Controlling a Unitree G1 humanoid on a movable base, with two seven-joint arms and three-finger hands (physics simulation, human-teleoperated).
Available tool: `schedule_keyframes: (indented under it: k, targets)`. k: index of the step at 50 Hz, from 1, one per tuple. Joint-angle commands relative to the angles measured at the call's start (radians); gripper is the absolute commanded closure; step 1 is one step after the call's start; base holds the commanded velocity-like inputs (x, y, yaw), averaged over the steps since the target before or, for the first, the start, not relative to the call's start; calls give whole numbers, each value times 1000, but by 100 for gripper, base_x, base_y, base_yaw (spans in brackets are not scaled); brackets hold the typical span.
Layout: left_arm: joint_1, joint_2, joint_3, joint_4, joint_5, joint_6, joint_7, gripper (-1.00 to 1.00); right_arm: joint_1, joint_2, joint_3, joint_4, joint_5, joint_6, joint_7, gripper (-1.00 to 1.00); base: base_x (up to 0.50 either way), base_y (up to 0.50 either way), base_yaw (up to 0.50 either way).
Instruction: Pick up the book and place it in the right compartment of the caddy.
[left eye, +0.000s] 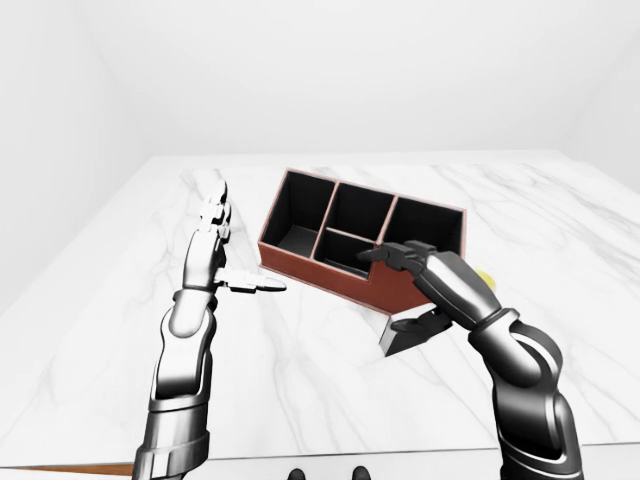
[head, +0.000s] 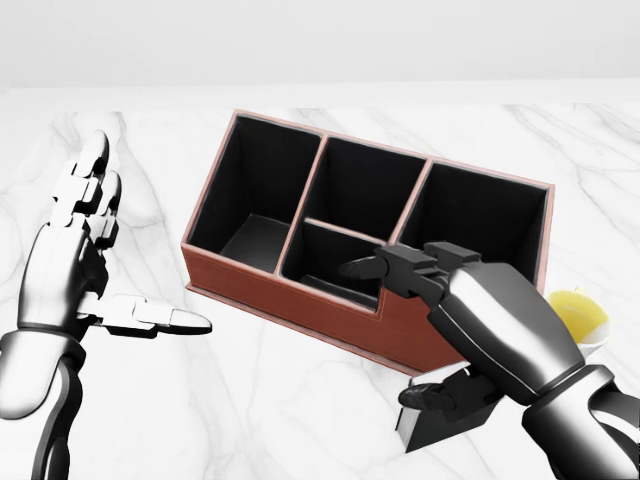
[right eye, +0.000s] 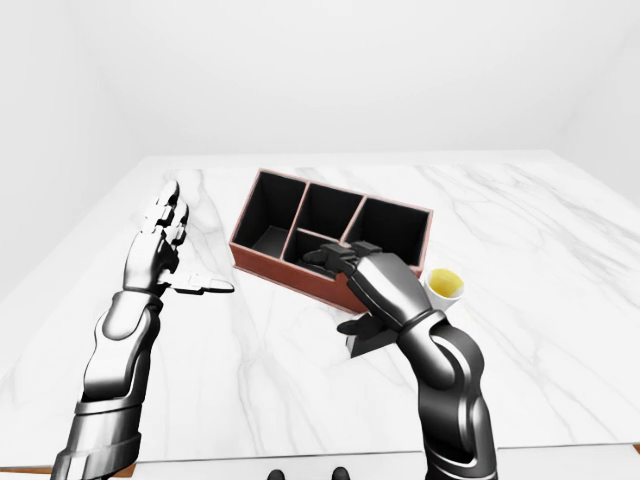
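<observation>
The book is a small dark slab with a paler edge showing at its lower left corner. It sits low in the head view, just below the caddy's near wall, largely covered by the right hand. That hand arches over it: the thumb hovers above the book while the other fingers reach out over the caddy's rim, so the book is not gripped.

The caddy is a reddish-brown box with black insides, split into several compartments, standing askew on the table. A white cup with yellow contents stands just beside its right end.

The left hand is spread flat, thumb pointing toward the caddy, holding nothing and well apart from it.

The table is white marble with grey veins; plain white walls close the room behind it.
</observation>
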Motion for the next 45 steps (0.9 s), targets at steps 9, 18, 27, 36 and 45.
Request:
schedule_keyframes:
  k: [9,18,27,36,45]
  targets:
    - [2,-1,-1,-8,-2,0,-3,-100,80,14,51,107,-198,0,-33,-35,0,0,0]
    - [2,-2,-1,-8,-6,0,-1,-100,94,19,84,133,-255,0,-55,-36,0,0,0]
    - [1,-2,-1,-9,-9,0,-1,-100,99,12,101,156,-296,0,-53,-37,0,0,0]
    - [54,-33,-22,-115,15,0,8,-100,95,14,108,185,-331,0,-63,-37,0,0,0]
    - [57,-33,-19,-105,6,0,7,-100,90,10,110,202,-343,0,-67,-36,0,0,0]
